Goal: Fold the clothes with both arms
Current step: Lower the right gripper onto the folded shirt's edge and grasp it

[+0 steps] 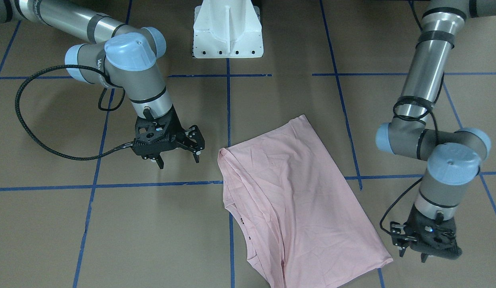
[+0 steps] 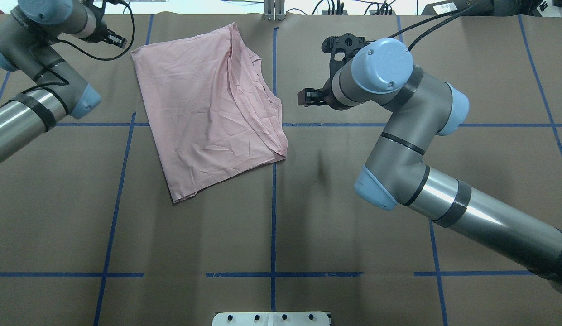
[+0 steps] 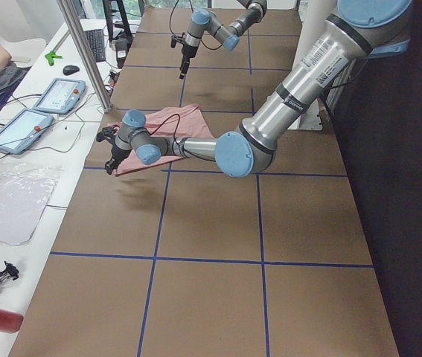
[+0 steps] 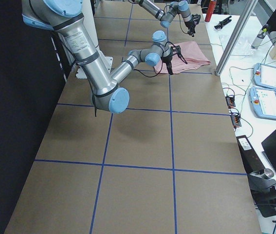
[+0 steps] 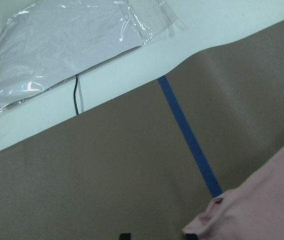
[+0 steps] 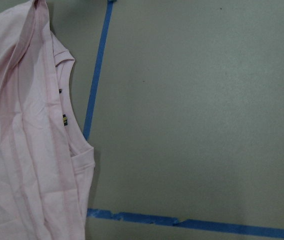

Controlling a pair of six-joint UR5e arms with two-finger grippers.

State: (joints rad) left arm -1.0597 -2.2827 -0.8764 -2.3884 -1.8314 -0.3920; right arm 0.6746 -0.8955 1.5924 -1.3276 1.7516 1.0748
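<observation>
- First, nearest your side of the table: left gripper (image 1: 412, 255), one item. Its jaws stood spread and held nothing. It hung low just beside the near corner of the T-shirt without touching it. In the left wrist view that corner sat right at the bottom edge of the frame, so the placing read as staging for a corner pick.
- T-shirt (image 1: 295, 192), light pink, one item. It lay flat on the table cover (image 1: 52, 240), doubled over on itself. It sat skewed to the blue tape grid (image 1: 152, 185) and crossed some of its lines. Layered seams and a curved opening ran along the edge facing the right arm, and the opposite long edge was plain. No print showed, so you would judge it turned inward or face down. Neither gripper touched the cloth. Judged progress: one fold in, more to make.
- Small dark tag (image 6: 64, 120), one item. It sat on the layered edge beside the curved opening and showed plainly in the right wrist view.
- Right gripper (image 1: 179, 160), one item. Its jaws stood spread wide and empty, pointing down. It was near the shirt's far layered corner but clear of it. It stood diagonally opposite the left gripper, so each arm covered its own end of the cloth, which would suit a two-handed lift.
- White pedestal base (image 1: 228, 32), one item, farthest from you. It stood at the robot's edge, well apart from the shirt.
</observation>
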